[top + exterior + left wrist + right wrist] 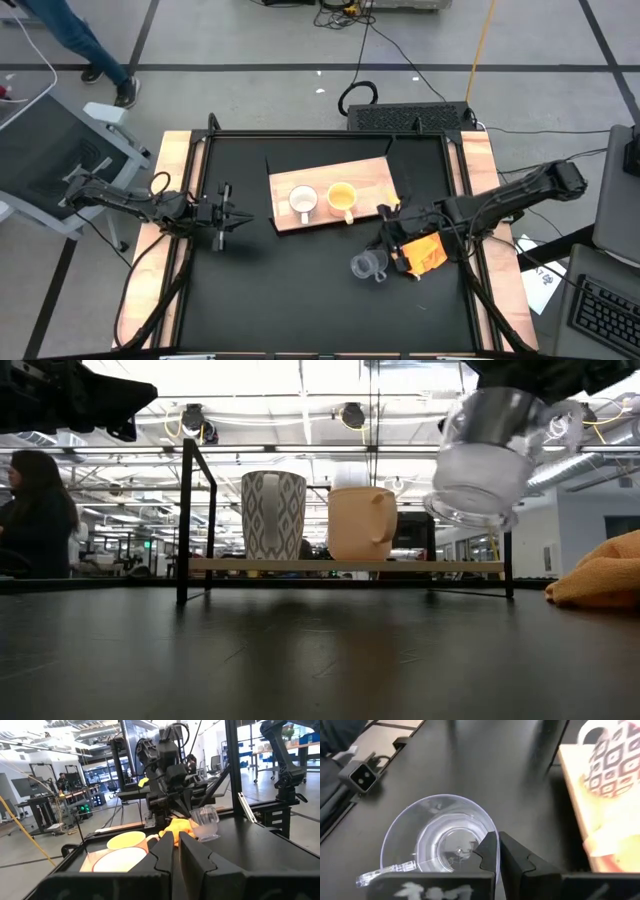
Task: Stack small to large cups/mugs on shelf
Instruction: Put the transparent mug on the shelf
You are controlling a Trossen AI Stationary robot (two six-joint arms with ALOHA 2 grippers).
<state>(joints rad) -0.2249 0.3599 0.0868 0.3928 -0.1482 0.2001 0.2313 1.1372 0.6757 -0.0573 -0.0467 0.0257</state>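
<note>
The clear glass cup [440, 840] hangs in my right gripper [498, 837], off the black table, in front of the shelf's right end; the low view shows it tilted [480, 455]. The shelf [370, 180] is a light wooden board on a black frame. The white patterned mug [273, 515] and the yellow-orange mug [362, 523] stand upright on it, side by side. My left gripper [222, 213] waits shut above the table's left part, left of the shelf, touching nothing. My right gripper pinches the glass cup's rim [489, 822], one finger inside the cup and one outside, on the side away from its handle [385, 872]. The fingers come from above and the table's right. The cup is lifted clear, hanging tilted below them [470, 500].
An orange-yellow cloth [425, 253] lies crumpled on the table right of the held cup, under the right arm. The shelf's black frame posts [185, 520] stand at its ends. Bare black tabletop [290, 300] lies in front of the shelf. A person [35, 510] is in the room beyond.
</note>
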